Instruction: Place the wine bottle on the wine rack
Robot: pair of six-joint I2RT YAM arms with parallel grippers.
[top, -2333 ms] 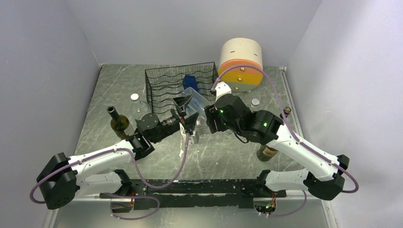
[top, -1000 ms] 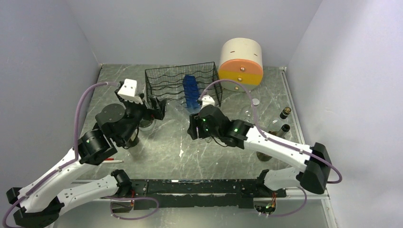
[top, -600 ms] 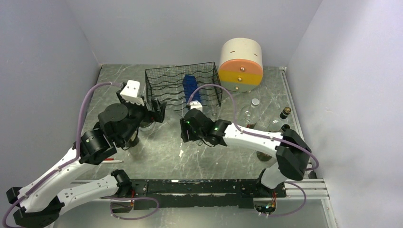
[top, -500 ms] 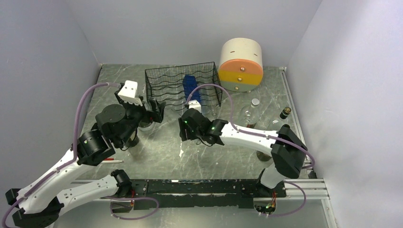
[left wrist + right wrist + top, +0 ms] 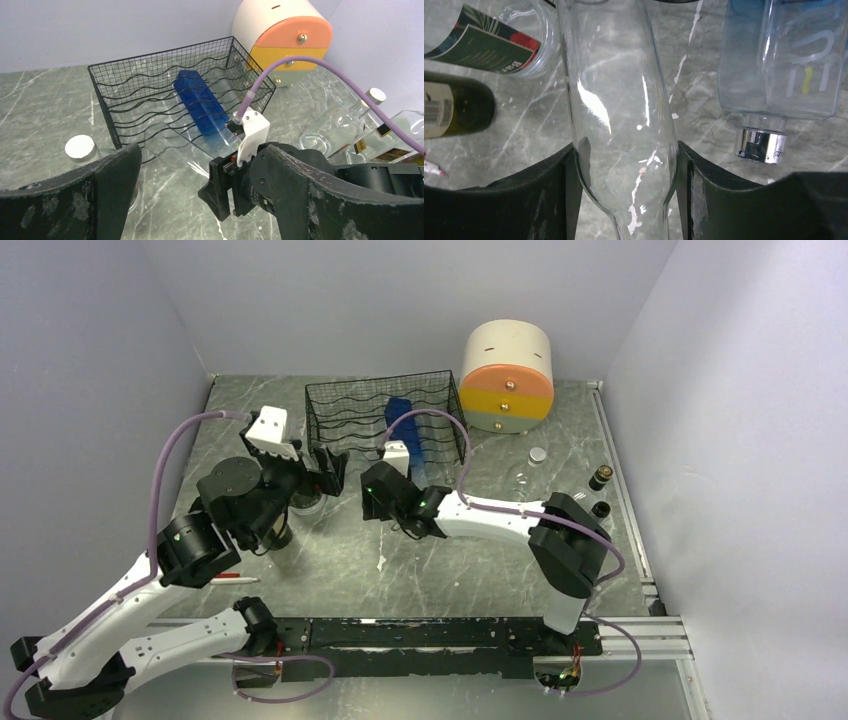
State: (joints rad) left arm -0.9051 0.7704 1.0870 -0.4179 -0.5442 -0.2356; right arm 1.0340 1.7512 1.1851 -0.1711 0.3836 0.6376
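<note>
The black wire wine rack (image 5: 385, 418) stands at the back centre and holds a blue bottle (image 5: 404, 428); both also show in the left wrist view, rack (image 5: 145, 95) and blue bottle (image 5: 200, 102). My right gripper (image 5: 373, 495) is shut on a clear glass wine bottle (image 5: 621, 105), gripping its body near the shoulder, just in front of the rack. In the left wrist view this bottle (image 5: 182, 142) lies tilted with its far end at the rack's front edge. My left gripper (image 5: 322, 472) is open and empty, left of the rack's front corner, facing my right gripper (image 5: 235, 185).
The round cream, orange and yellow drawer unit (image 5: 507, 375) stands right of the rack. Several bottles (image 5: 600, 480) and a white cap (image 5: 538, 453) lie at the right. A dark bottle (image 5: 277, 532) and a capped jar (image 5: 80, 148) are under my left arm.
My right arm has swung left across the table with the clear bottle, ending at the rack's front. My left arm moved to the rack's left side, then held still.
</note>
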